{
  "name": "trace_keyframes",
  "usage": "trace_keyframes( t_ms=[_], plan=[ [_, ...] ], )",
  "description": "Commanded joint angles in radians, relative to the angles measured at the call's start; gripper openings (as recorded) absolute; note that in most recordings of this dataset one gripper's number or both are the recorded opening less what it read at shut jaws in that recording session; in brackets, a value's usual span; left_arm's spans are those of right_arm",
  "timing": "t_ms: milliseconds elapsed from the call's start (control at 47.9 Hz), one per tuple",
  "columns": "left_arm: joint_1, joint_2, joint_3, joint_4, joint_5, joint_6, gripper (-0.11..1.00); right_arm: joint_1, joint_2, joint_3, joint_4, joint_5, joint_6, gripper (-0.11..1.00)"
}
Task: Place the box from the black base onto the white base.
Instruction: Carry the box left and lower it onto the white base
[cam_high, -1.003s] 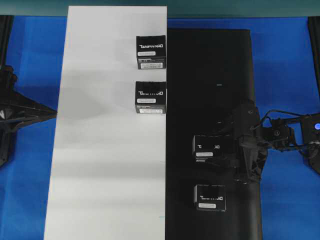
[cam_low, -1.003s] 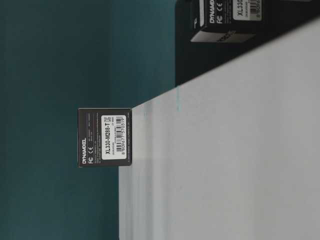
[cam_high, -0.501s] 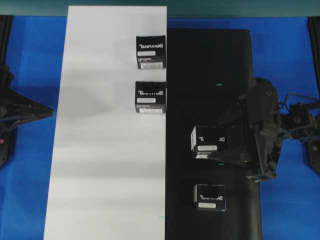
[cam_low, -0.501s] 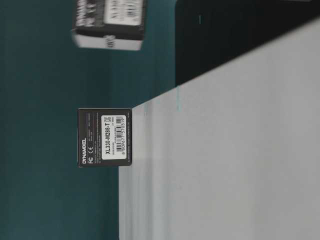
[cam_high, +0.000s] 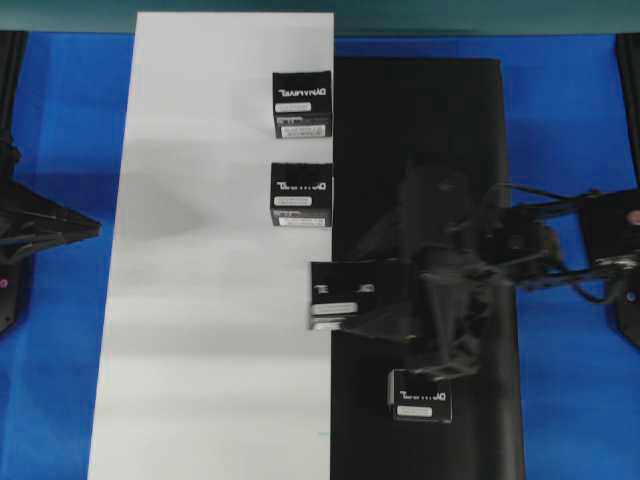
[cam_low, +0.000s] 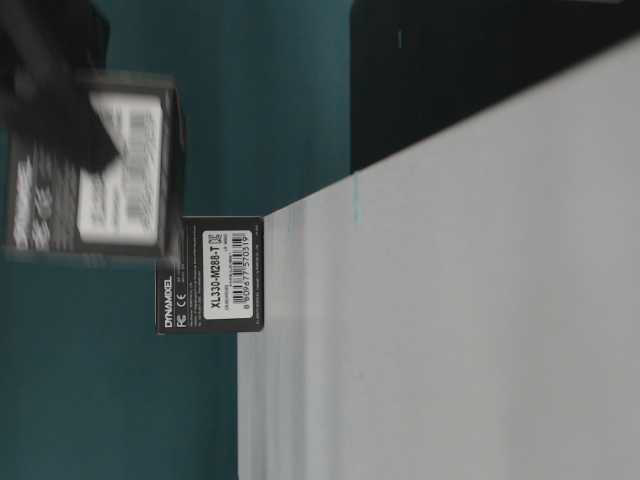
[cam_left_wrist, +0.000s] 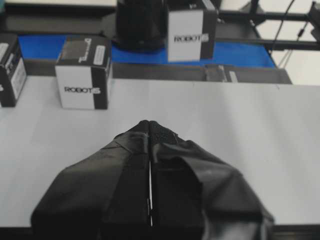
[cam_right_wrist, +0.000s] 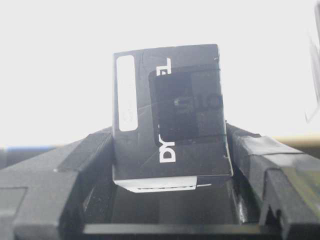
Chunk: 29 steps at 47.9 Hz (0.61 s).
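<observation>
My right fingers (cam_right_wrist: 170, 150) clamp the small black cardboard box (cam_high: 343, 293); the long white flat sheet (cam_high: 210, 300) lies just beyond their tips.

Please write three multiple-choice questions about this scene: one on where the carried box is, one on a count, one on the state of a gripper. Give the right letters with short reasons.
1. Where is the carried box?
A. Lying flat at the far end of the black base
B. Held over the seam between the white base and the black base
C. On the blue table

2. How many boxes rest on the white base?
A. None
B. Two
C. Four

3. How does the left gripper stand?
A. Jaws shut, holding nothing
B. Jaws wide open
C. Jaws shut on a box

Answers:
1 B: the overhead view shows it in the right gripper, across the edge where the two sheets meet.
2 B: an upper box and a lower box sit near the sheet's right edge.
3 A: the left wrist view shows the jaws pressed together with nothing between.
</observation>
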Motion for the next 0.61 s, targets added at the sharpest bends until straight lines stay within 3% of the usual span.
trace_keyframes(
  t_ms=[0,585],
  plan=[
    [-0.008,0.005,-0.026,0.003,0.003,-0.002,-0.05,0.002,0.048,-0.048,-0.002,-0.002,-0.002,0.58],
    [-0.025,0.005,-0.026,0.003,0.009,0.000,-0.05,-0.025,0.149,-0.095,-0.014,-0.025,-0.005,0.58]
  ],
)
